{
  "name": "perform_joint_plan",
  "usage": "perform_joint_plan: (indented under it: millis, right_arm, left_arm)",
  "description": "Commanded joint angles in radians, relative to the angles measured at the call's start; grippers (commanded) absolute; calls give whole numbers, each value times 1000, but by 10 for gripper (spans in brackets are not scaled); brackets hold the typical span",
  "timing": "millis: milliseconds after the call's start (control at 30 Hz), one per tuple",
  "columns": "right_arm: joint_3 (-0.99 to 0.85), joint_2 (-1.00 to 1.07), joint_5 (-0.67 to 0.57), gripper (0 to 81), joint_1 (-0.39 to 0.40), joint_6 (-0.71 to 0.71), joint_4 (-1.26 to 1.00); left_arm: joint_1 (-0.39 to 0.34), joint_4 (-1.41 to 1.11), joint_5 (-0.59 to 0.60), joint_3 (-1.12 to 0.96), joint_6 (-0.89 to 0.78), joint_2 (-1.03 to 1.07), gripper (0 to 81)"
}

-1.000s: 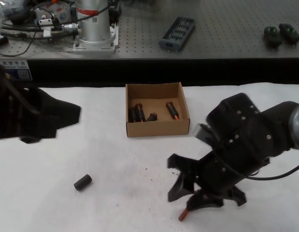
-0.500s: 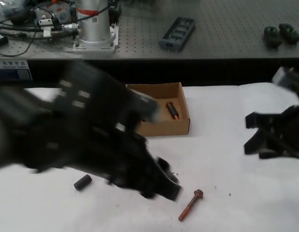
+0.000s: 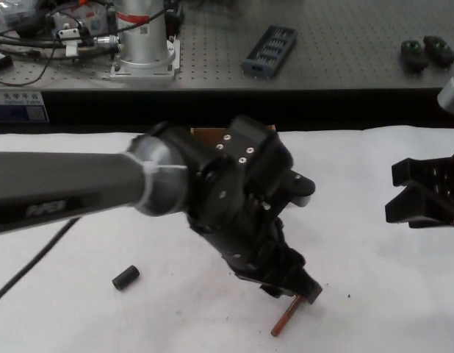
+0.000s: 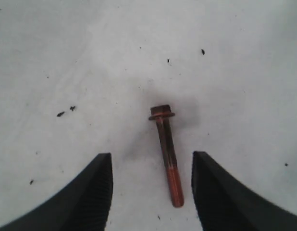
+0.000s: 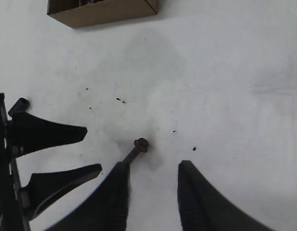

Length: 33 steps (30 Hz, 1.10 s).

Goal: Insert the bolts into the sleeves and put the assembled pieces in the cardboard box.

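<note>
A copper-coloured bolt (image 4: 166,154) lies on the white cloth near the front of the bench (image 3: 284,321). My left gripper (image 4: 151,192) hangs open just above it, one finger on each side of its threaded end, not touching it; in the high view this gripper (image 3: 292,290) covers the bolt's head. My right gripper (image 3: 424,195) stands open at the right edge, well clear of the bolt (image 5: 137,148). A short black sleeve (image 3: 125,277) lies alone at the front left. The cardboard box (image 5: 103,12) is behind the left arm, with only its far rim (image 3: 206,132) showing.
Behind the cloth runs a dark perforated bench with a metal post base (image 3: 142,44), a dark ridged tray (image 3: 269,48) and two black knobs (image 3: 427,51). Small dark specks (image 4: 66,111) dot the cloth around the bolt.
The left arm swung in from the left and came down over the bolt. The right arm left the bolt on the cloth and drew back to the right edge.
</note>
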Motion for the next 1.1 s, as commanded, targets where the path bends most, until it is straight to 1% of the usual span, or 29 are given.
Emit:
perform_joint_plan:
  millis: [0,267,533,800,900,1000,1067]
  right_arm:
    - [-3,-12,-5,259,-7,-15,2]
    - [-3,-43,8,259,-7,-42,52]
    - [-3,-173,31,259,-7,-60,52]
    - [-3,-306,34,258,-7,-60,52]
    - [-3,-340,69,258,-7,-60,50]
    - [-3,-356,76,258,-7,-60,48]
    - [-3,-359,76,258,-7,-60,47]
  left_arm:
    - [-11,6,-18,-37,-4,28,378]
    - [-35,15,-29,-51,-19,104,378]
    - [-42,15,-29,-60,-40,139,378]
    - [-92,20,-41,-108,-56,188,378]
    - [-106,39,-70,-111,-65,199,371]
    - [-117,90,-166,-111,-56,199,318]
    - [-117,117,-206,-111,-43,199,291]
